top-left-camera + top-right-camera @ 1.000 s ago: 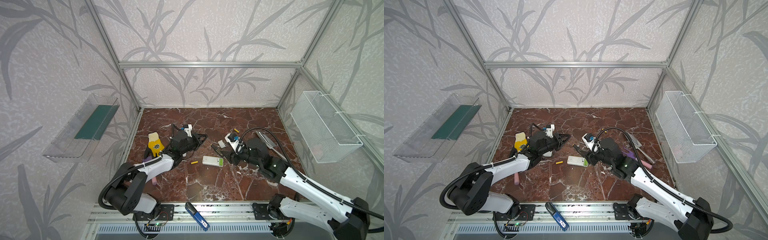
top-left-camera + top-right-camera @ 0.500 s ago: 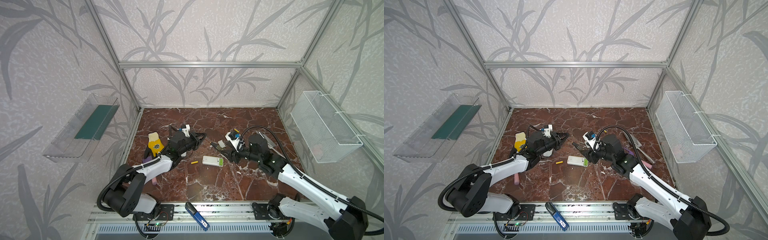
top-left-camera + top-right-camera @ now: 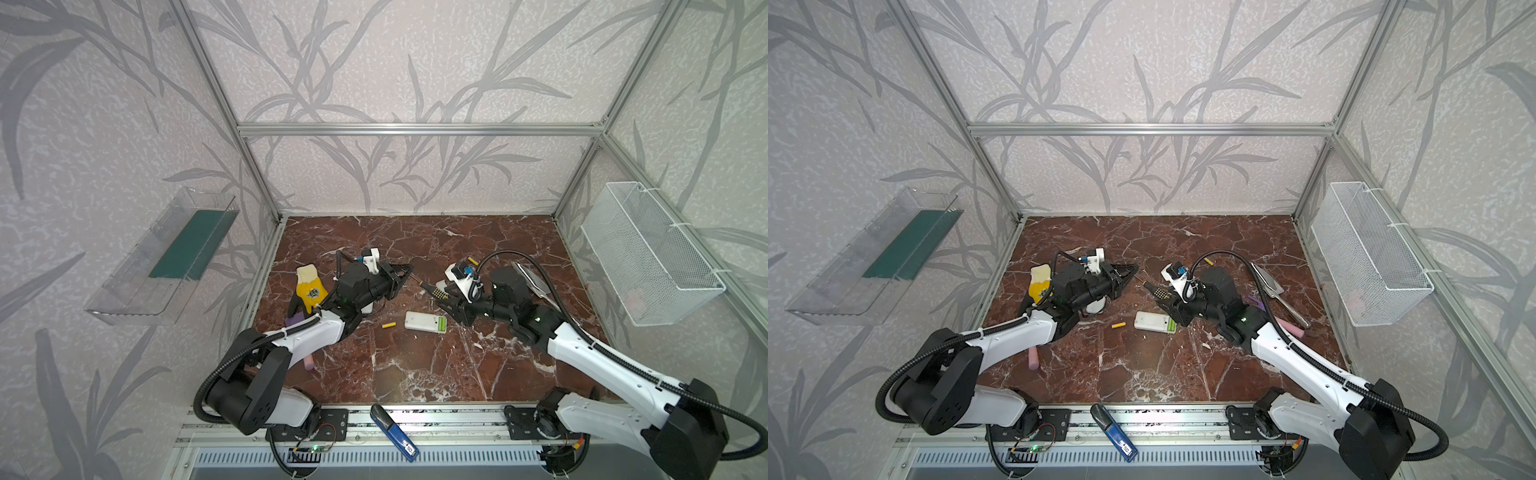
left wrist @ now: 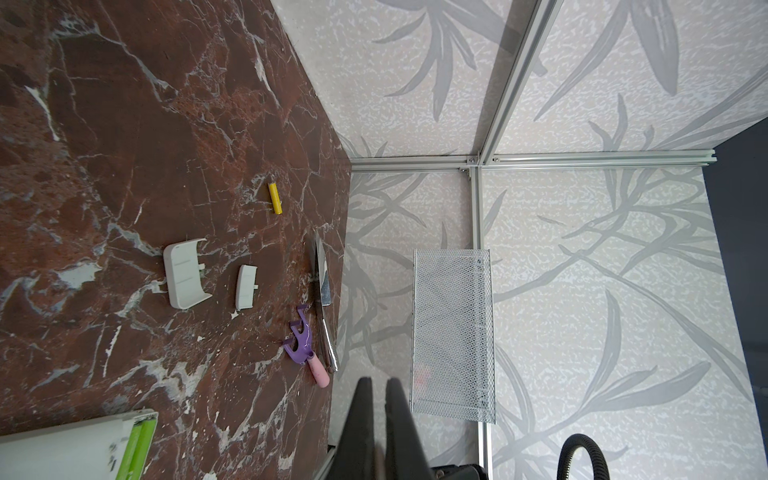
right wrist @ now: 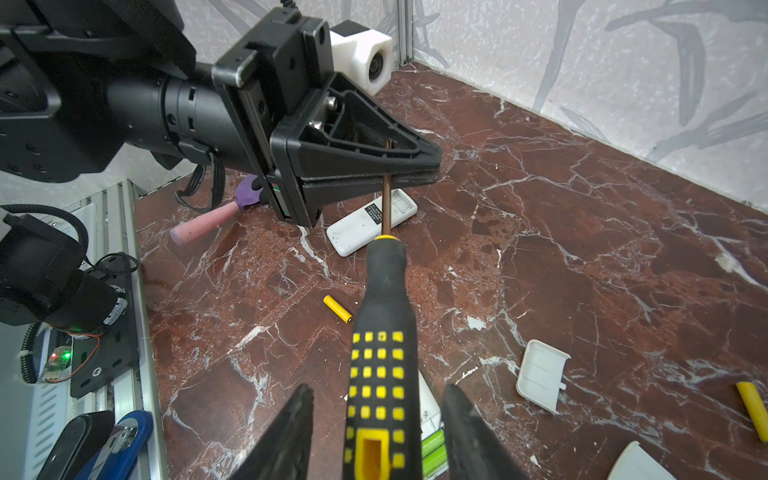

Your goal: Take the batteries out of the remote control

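Left gripper [image 5: 430, 166]: arm stretched low, jaws clamped on screwdriver [image 5: 381, 316] shaft | Right gripper [image 5: 378, 392]: arm reaching in low, fingers spread clear of the handle | Green batteries [image 3: 441, 324]: seated in white remote [image 3: 419, 321] | Yellow battery [image 3: 388, 325]: just beside remote | Second yellow battery [image 3: 472, 261]: behind right arm

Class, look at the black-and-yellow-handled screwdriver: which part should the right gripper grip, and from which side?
Grip the black-and-yellow-handled screwdriver by its yellow-studded handle, coming from the butt end with a finger on each side. The thin metal shaft is clamped in the shut left gripper, so only the handle is free.
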`<state>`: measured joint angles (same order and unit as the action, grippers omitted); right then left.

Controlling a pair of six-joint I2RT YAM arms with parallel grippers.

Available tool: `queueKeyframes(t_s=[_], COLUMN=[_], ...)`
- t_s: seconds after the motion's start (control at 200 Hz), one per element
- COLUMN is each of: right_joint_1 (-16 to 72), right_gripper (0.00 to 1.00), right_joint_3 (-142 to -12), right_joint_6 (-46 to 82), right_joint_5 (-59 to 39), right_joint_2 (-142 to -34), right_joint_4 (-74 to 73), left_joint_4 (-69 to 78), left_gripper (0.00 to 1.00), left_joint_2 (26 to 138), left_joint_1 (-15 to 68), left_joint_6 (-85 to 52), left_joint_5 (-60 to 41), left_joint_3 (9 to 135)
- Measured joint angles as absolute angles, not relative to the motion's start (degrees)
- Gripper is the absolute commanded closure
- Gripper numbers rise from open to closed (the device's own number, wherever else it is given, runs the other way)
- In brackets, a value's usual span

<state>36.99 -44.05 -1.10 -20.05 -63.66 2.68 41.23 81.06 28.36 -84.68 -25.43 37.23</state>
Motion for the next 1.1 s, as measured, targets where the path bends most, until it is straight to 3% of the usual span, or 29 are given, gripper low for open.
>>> queueKeyframes(t_s=[0.82,1.1], right_joint_1=[37.01,37.01], right_gripper=[0.66,0.88], right_joint_3=[-44.07,-44.31], right_joint_6=[-1.74,-2.09], right_joint_5=[-19.03,-19.22], right_joint_2=[-65.76,-66.43], right_joint_4=[1.39,1.17], left_joint_4=[40.66,40.49], left_gripper=[1.0,1.0], left_joint_2=[81.06,81.06], left_joint_1=[28.36,28.32], left_joint_6=[-85.08,-85.14], left_joint_5=[-25.63,-25.36], left_joint_3=[37.23,37.23])
